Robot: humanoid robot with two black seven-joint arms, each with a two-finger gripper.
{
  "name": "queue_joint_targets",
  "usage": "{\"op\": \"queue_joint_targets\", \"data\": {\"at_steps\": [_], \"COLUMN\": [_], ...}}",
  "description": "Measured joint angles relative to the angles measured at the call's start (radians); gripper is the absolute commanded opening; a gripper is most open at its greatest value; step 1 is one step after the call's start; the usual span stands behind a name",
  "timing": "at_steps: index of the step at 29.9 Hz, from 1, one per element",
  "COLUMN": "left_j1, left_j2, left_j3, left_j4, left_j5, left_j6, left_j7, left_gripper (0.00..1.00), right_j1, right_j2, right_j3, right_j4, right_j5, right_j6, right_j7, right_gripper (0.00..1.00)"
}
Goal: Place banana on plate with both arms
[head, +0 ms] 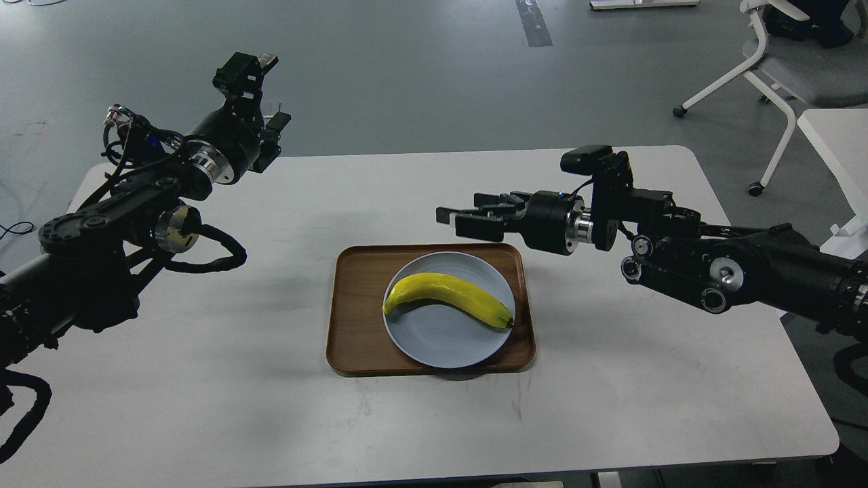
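— Banana [451, 293]: where is it being shown?
— Lying across the plate [444, 346] on the tray [352, 312], long axis left to right, dark tip pointing right. Right gripper [461, 220] is being held open, empty; left gripper [261, 91] likewise.

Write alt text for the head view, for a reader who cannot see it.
A yellow banana lies on a pale blue-grey plate, which sits on a brown wooden tray on a white table. Two black robot arms hang above the table, neither touching the banana: the left claw raised at the far left, the right claw open just beyond the tray.
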Motion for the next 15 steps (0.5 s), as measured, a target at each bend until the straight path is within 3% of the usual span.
{"op": "queue_joint_targets", "data": {"at_steps": [8,12,15], "left_j1": [0.019,0.054,0.084], "left_j2": [-0.058,-0.077,-0.090], "left_j3": [-0.105,-0.176,-0.215], "left_j4": [-0.005,-0.009,-0.010], "left_j5": [-0.034,-0.053,-0.059], "left_j6": [-0.039,-0.067,-0.099], "left_j7": [-0.002,-0.003,-0.004], "left_gripper": [0.98,0.98,0.98], "right_j1": [-0.080,-0.182,-0.251], "right_j2": [-0.039,-0.041,-0.033], "right_j3": [0.338,0.517,0.601], "right_j4": [-0.017,-0.082,-0.118], "right_j5": [0.832,0.954,0.966], "right_j6": [0.082,0.148,0.168], "right_j7": [-0.110,-0.166,-0.183], "right_gripper": [1.00,1.00,1.00]}}
